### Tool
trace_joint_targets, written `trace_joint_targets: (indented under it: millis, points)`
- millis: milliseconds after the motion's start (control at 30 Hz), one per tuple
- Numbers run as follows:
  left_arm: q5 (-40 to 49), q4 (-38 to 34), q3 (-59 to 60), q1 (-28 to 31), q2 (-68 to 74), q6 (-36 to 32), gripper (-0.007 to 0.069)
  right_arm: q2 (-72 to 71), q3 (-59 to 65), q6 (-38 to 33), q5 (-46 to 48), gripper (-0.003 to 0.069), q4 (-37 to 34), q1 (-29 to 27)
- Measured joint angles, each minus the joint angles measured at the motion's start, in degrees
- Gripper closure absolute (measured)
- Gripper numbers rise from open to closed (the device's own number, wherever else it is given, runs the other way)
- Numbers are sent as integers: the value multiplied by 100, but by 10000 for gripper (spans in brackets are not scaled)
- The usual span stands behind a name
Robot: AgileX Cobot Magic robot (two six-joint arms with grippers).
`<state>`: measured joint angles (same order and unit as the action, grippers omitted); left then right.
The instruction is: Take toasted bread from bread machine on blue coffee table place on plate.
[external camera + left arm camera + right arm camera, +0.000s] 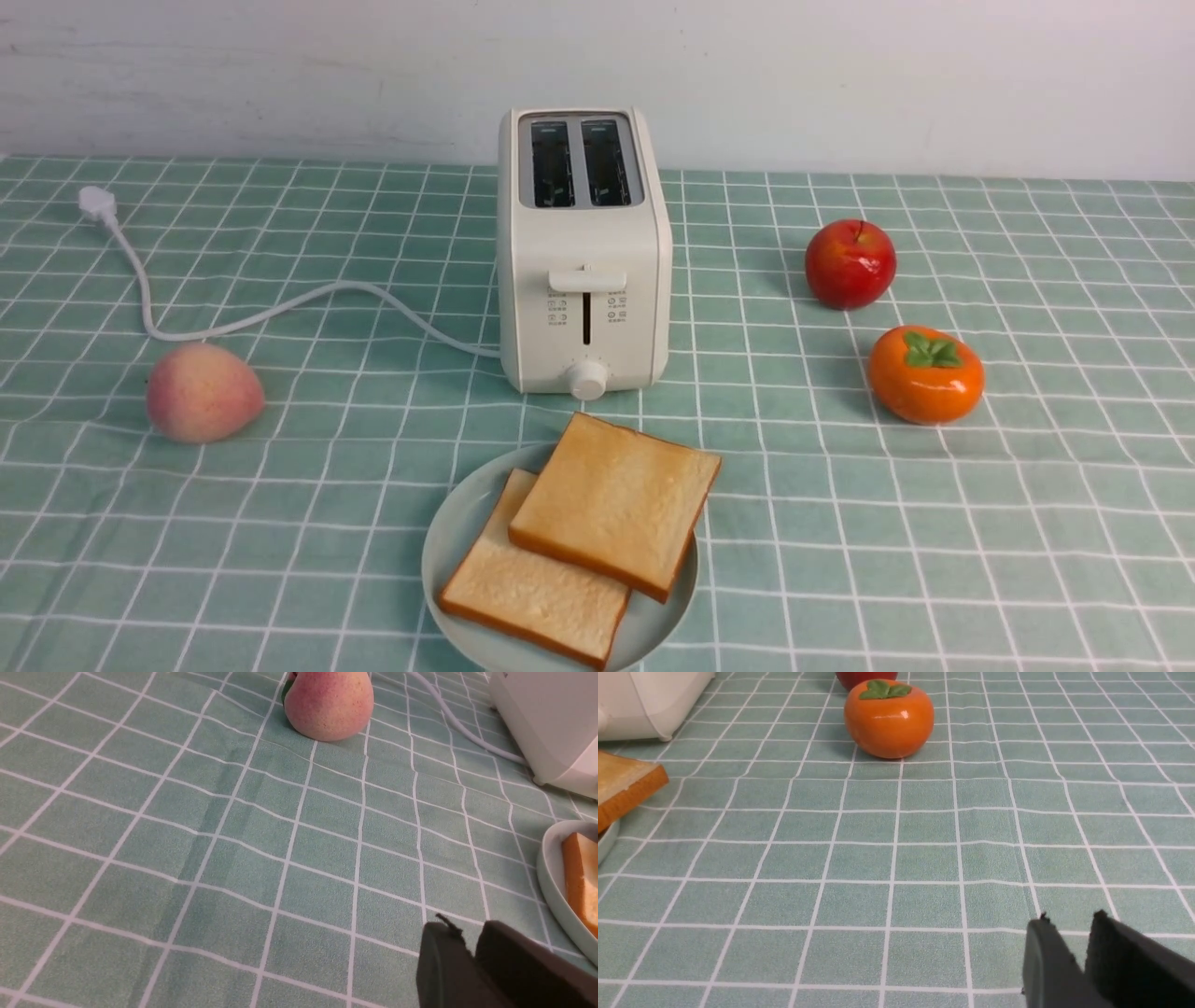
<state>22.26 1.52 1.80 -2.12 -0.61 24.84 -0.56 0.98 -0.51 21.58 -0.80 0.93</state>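
Note:
Two slices of toasted bread lie on the plate [446, 551] in front of the bread machine [583, 252]: the upper slice [616, 504] overlaps the lower slice [532, 593]. Both toaster slots look dark and empty. Neither arm shows in the front view. In the left wrist view my left gripper [467, 933] hovers over the blue coffee table [233, 858] beside the plate [547, 868], its jaws slightly apart and empty. In the right wrist view my right gripper [1070, 921] also stands narrowly open over bare cloth, away from the toast [621, 784].
A peach [203, 392] sits to the left of the toaster, with the white cord [280, 313] and plug [96, 201] behind it. A red apple [850, 264] and an orange persimmon [926, 375] stand to the right. A white wall runs behind the table.

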Motion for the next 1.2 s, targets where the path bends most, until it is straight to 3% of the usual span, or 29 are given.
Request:
trace_joint_targets:
  millis: [1200]
  points:
    - [0,0,0,0,0,0,504,0,0,0,2,465,0,0]
